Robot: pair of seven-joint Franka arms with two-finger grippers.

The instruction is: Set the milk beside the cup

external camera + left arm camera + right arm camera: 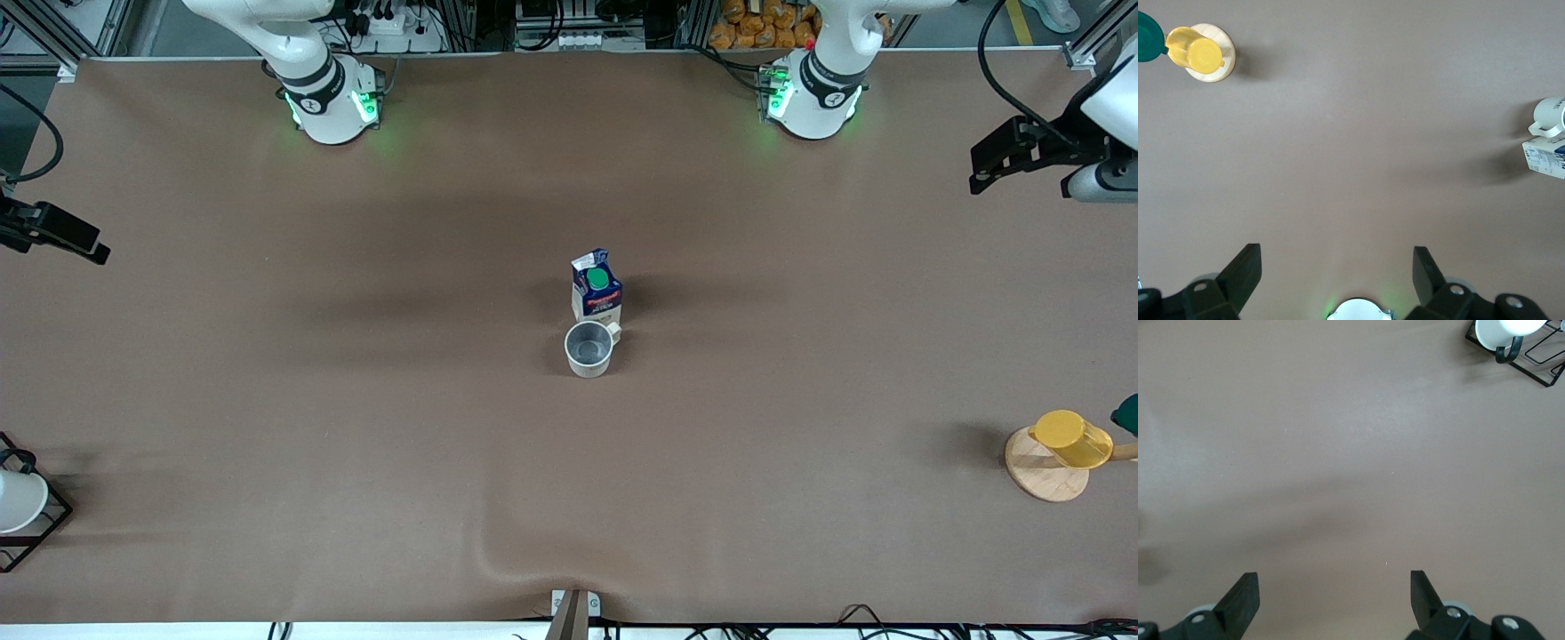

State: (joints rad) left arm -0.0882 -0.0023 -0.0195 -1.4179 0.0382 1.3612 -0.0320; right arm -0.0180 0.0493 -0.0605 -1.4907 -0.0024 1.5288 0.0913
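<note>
The milk (597,286) stands upright near the middle of the table (267,400), just beside the cup (589,348), which sits slightly nearer the front camera; the two look close enough to touch or nearly so, the cup's handle turned toward the carton's base. The left wrist view shows the same pairing at its edge, the cup (1549,117) next to the carton (1545,156), both standing free with nothing gripping them. By that layout the placing looks done: the carton is down, upright and beside the cup, and I judge nothing is left but for the arms to rest. The left gripper (1337,270) is released, its fingers spread wide with bare table between them, and it hangs over the left arm's end of the table, well apart from the carton. The right gripper (1335,597) is likewise released and empty, over the right arm's end of the table. Neither arm is near the task's things; the left is still moving, the right nearly still. Off at the table's ends sit a yellow cup (1072,438) on a wooden stand (1042,473) and a white cup (18,500) in a wire rack (40,529), neither part of the job.
</note>
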